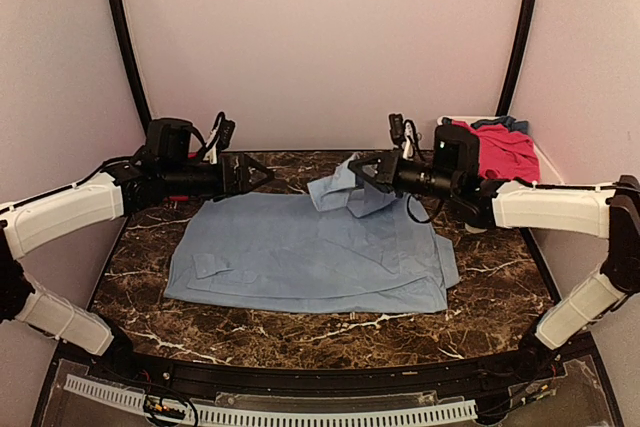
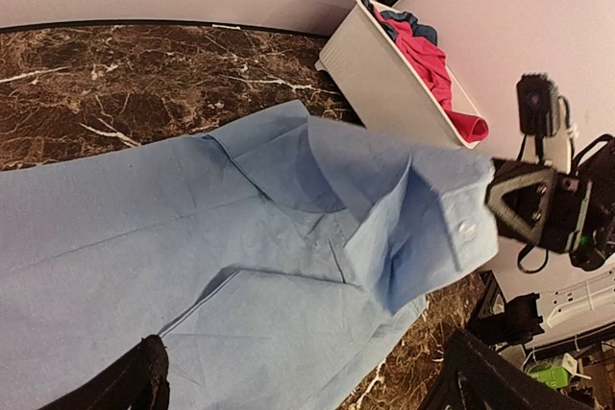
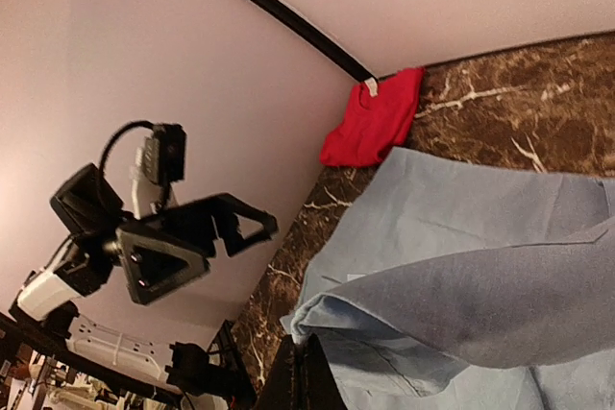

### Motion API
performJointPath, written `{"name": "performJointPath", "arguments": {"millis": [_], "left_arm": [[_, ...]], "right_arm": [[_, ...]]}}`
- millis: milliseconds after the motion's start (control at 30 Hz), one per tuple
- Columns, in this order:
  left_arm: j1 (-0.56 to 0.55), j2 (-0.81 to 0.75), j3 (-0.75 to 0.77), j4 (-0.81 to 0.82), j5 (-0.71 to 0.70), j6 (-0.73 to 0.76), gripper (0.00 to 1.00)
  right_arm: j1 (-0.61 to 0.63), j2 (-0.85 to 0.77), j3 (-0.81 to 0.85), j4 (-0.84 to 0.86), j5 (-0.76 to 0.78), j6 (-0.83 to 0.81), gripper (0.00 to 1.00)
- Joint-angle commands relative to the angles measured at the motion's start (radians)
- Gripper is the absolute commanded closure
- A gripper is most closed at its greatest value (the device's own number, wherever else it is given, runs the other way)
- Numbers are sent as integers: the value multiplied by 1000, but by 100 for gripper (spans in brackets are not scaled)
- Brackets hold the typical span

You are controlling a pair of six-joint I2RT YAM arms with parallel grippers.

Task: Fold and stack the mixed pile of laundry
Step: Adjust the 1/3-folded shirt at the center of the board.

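Note:
The large light-blue shirt (image 1: 310, 257) lies spread on the marble table. My right gripper (image 1: 358, 172) is shut on a fold at the shirt's far edge and holds it lifted; the pinch shows in the right wrist view (image 3: 303, 345). My left gripper (image 1: 262, 175) is open and empty, hovering above the shirt's far left corner, and its fingers (image 2: 144, 381) are well clear of the cloth (image 2: 192, 237). Pink-red pieces (image 1: 505, 152) and a darker blue piece (image 1: 515, 123) lie in the white tub. A red piece (image 3: 375, 122) lies at the table's far left corner.
The white tub (image 2: 384, 74) stands at the back right corner against the wall. Dark marble tabletop (image 1: 300, 332) shows in front of the shirt. Black frame posts (image 1: 125, 37) rise at both back corners, with walls close on three sides.

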State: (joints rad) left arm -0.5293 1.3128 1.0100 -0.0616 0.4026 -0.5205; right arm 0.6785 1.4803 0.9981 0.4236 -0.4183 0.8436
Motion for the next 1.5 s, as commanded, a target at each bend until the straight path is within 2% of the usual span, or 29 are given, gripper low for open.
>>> {"name": "performJointPath", "arguments": {"millis": [0, 67, 100, 167, 300, 400, 500, 567, 700, 800, 867, 967, 1067, 1133, 1200, 1333, 1467], "left_arm": [[2, 15, 11, -40, -34, 37, 1], [2, 29, 6, -56, -35, 42, 1], [2, 33, 5, -62, -33, 44, 1], [2, 40, 0, -75, -31, 52, 1], [2, 46, -15, -85, -16, 61, 1], [-19, 90, -11, -86, 8, 65, 1], [-60, 165, 9, -101, 21, 50, 4], [-67, 231, 14, -96, 59, 6, 12], [-102, 338, 39, -87, 77, -18, 16], [-129, 418, 55, -67, 101, -34, 19], [-151, 463, 64, -43, 131, -40, 27], [-171, 534, 98, -29, 166, -34, 45], [-178, 567, 125, -7, 191, -33, 57], [-179, 580, 165, -32, 157, -13, 83], [-178, 581, 247, -120, 58, 75, 98], [-184, 580, 448, -344, -142, 242, 100], [-265, 576, 556, -425, -325, 450, 100]], "right_arm": [[64, -47, -246, 186, 92, 108, 98], [94, -59, -339, 194, 119, 139, 79], [102, -65, -371, 172, 116, 147, 74], [108, -104, -417, 54, 115, 142, 68], [113, -286, -424, -329, 232, 61, 66], [113, -398, -376, -536, 348, -58, 55], [108, -418, -302, -597, 413, -210, 49], [94, -364, -216, -628, 415, -270, 47], [73, -256, -108, -645, 391, -320, 46], [59, -237, -86, -618, 368, -326, 46], [44, -242, -83, -615, 358, -327, 46], [14, -268, -95, -622, 348, -329, 46], [-22, -311, -123, -627, 336, -336, 46], [-49, -336, -137, -631, 324, -341, 46], [-68, -357, -145, -643, 316, -350, 46], [-92, -386, -157, -657, 308, -362, 46], [-105, -405, -163, -671, 305, -368, 46]]}}
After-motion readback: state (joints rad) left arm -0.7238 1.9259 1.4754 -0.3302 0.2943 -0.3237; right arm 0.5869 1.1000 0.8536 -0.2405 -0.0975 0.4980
